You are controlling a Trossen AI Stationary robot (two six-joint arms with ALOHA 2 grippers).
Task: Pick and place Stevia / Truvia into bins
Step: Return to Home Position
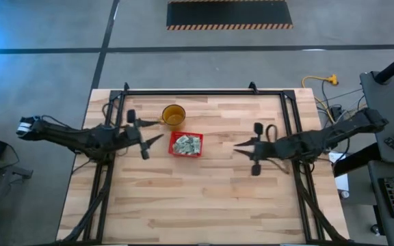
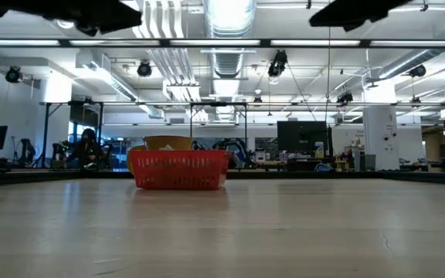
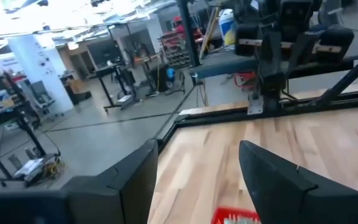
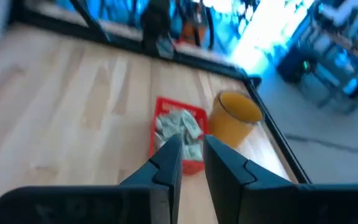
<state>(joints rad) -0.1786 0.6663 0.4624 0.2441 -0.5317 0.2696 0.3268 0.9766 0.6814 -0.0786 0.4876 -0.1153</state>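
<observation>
The red basket (image 1: 186, 144) stands on the wooden table a little left of centre. Pale green and white sachets (image 4: 180, 127) lie heaped inside it. In the low view the basket (image 2: 178, 170) rests flat on its base. My left gripper (image 1: 157, 133) hovers just left of the basket, half open, with nothing between its fingers (image 3: 197, 152). My right gripper (image 1: 238, 144) hovers to the basket's right and points toward it. Its fingers (image 4: 191, 146) stand a narrow gap apart with nothing between them. No loose sachets show on the table.
An amber-yellow cup (image 1: 174, 115) stands just beyond the basket, toward the far edge. A black frame (image 1: 197, 92) runs along the table's far edge and both sides. Bare wood (image 1: 197, 198) fills the near half of the table.
</observation>
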